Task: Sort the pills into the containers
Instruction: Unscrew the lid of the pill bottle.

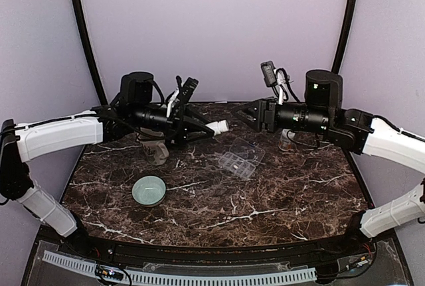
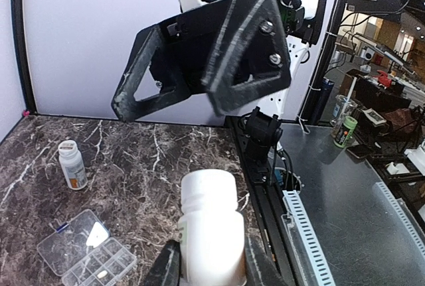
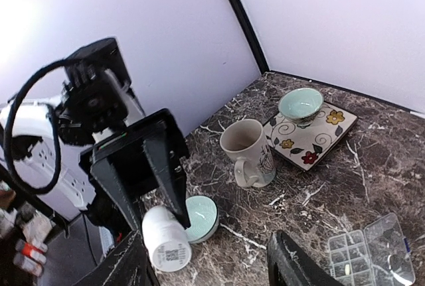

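The left gripper pinches a white round plastic pill bottle by its body, held off the dark marbled table with its free end pointing toward the right gripper. That gripper's fingers stand spread wide with nothing between them. The small clear plastic pill-organiser box lies on the table between the two arms, hinged lid open. A pale green bowl sits nearer the left arm.

White arm links, black joints; right hand black, triangular cut-outs, silver screws; black cables.
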Controlling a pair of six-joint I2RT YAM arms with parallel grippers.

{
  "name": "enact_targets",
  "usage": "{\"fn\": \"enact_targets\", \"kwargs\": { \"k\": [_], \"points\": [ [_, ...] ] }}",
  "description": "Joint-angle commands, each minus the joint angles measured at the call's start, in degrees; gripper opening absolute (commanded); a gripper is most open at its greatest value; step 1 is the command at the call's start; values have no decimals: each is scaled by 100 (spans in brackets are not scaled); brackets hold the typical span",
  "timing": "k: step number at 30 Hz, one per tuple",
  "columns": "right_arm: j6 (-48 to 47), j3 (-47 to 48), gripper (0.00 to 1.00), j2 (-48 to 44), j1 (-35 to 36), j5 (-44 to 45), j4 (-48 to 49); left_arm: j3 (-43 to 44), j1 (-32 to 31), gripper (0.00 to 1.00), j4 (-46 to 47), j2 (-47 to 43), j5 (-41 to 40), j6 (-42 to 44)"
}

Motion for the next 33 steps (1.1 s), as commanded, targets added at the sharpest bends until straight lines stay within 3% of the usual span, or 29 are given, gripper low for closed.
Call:
{"fn": "enact_targets", "kwargs": {
  "k": [1, 7, 14, 33],
  "points": [
    [1262, -212, 63, -35, -365, -469, 548, -119, -106, 0, 179, -318, -484, 415],
    [1937, -215, 62, 200, -485, -1047, 879, -75, -337, 0, -91, -322, -1133, 942],
    [2102, -135, 61, 361, -485, -1258, 765, -18, -438, 0, -202, -281, -1697, 1222],
    [2133, -237, 56, 574, -484, -1488, 618, 121, -500, 0, -177, -167, -1913, 1373]
  ]
}}
